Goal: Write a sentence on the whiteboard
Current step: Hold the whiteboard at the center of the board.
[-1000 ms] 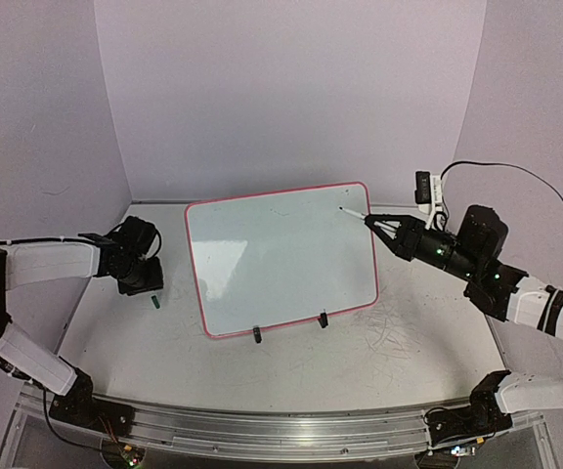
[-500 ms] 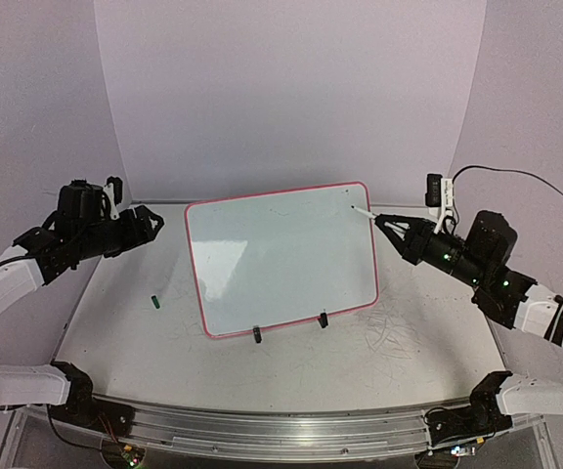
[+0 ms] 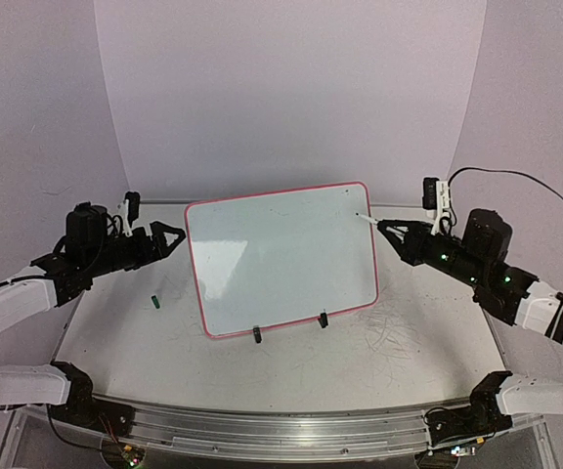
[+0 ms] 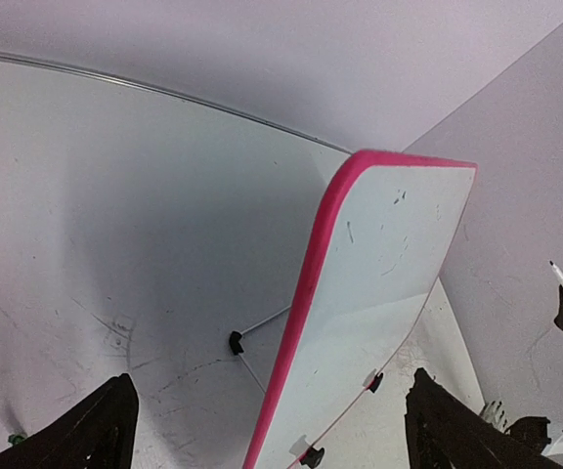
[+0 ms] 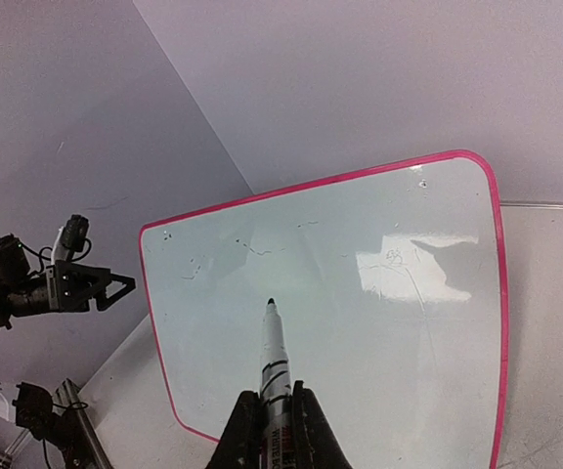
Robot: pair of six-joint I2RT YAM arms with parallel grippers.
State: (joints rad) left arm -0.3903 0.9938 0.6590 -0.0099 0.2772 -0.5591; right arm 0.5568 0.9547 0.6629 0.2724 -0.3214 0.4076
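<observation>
At counter centre: whiteboard (image 3: 281, 259) leans back on its black clip feet, its face tilted up so a tip can reach it
Right hand (image 3: 384, 227): pinching the pen (image 3: 368, 220), aimed at the board's upper right corner; contact cannot be told
Left hand (image 3: 171, 240): spread, empty, near the left edge, perhaps to steady it
Sentence: none visible, only faint smudges
Green cap (image 3: 152, 302): lies apart on the counter (image 3: 360, 362)

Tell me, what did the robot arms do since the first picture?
The left tool lifted off the table beside the small green thing, swung toward the left edge of the whiteboard and opened wide. The right tool, shut on the pen, drew back a little toward the board's right edge. The whiteboard and the green thing stayed put.
</observation>
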